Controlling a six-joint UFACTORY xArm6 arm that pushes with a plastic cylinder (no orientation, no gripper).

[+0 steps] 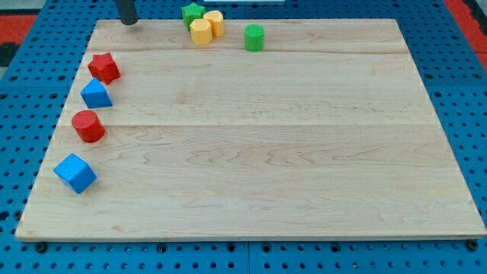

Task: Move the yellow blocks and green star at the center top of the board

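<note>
At the view's bottom lies the near edge of the wooden board (251,221), a pale plank top resting on a blue pegboard table (456,91). Eight blocks sit on the board: two blue, two red, two yellow and two green.

Nearest, at the view's lower left, is a blue cube (74,173). Above it along the left edge comes a red cylinder (88,125), then a blue block (96,93) with a sloped, wedge-like top, then a red star (104,68) just beside it. These four form a loose column, each a little apart from the next.

Farther off, at the view's top near the middle, the remaining four gather. A green cylinder (254,36) stands alone, a short way to the right of the others. The two yellow blocks touch each other: a yellow hexagon block (201,31) in front and a second yellow block (214,22), rounded in outline, behind and to its right. The green star (192,13) sits at the very top edge, touching the yellow pair on their left, dark green with short points.

My tip (128,21) is moving over the top left edge of the board, well apart from the green star and to its left. It is a plain dark rod with nothing to open or close, and it touches no block.
</note>
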